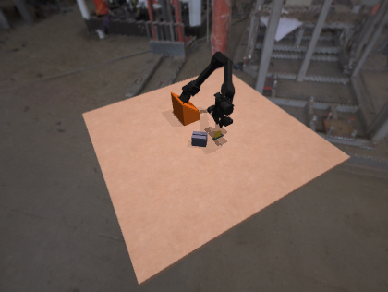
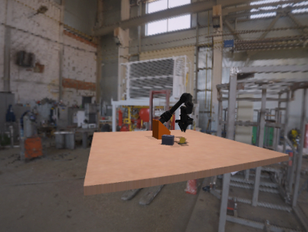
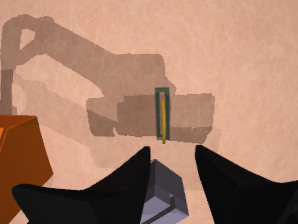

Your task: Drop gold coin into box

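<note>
The gold coin (image 1: 218, 134) (image 2: 182, 140) (image 3: 163, 120) stands on edge in the shallow dark-green holder (image 3: 162, 90). In the wrist view it looks like a thin upright line. The grey box (image 1: 200, 139) (image 2: 168, 140) (image 3: 161, 187) stands beside the holder; its slot shows as a dark line in the lid, partly hidden by a finger in the wrist view. My gripper (image 1: 224, 124) (image 2: 184, 130) (image 3: 172, 151) points down above the table near the coin. It is open and empty, its fingers partway apart. In the wrist view the coin lies just beyond the fingertips, slightly left of their middle.
The orange arm base (image 1: 187, 114) (image 2: 160, 131) (image 3: 22, 155) stands behind the box and shows at the left edge of the wrist view. The arm's shadow falls across the holder and the table top (image 1: 185, 199) (image 2: 147, 161).
</note>
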You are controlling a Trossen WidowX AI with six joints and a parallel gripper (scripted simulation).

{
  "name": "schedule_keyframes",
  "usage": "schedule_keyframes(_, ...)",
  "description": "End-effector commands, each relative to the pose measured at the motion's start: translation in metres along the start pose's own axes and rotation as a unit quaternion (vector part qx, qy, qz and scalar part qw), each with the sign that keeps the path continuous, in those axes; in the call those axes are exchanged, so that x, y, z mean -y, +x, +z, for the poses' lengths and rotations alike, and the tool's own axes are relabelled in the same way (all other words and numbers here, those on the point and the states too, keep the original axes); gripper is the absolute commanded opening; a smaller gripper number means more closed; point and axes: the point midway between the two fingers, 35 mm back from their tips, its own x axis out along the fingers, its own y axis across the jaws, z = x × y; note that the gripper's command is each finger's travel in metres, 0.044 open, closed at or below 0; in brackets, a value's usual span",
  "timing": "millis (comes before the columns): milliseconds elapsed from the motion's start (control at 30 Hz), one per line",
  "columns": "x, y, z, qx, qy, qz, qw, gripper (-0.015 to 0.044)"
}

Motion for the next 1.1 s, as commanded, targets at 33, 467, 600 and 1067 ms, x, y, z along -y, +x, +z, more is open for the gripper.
schedule_keyframes(33,-0.004,0.016,-0.001,0.001,0.002,0.006,1.000,0.0161)
schedule_keyframes(467,-0.004,0.038,-0.004,0.001,0.002,0.006,1.000,0.0161)
schedule_keyframes(600,-0.003,0.044,-0.004,0.001,0.002,0.006,1.000,0.0161)
schedule_keyframes(1067,-0.004,0.067,-0.004,0.001,0.002,0.006,1.000,0.0161)
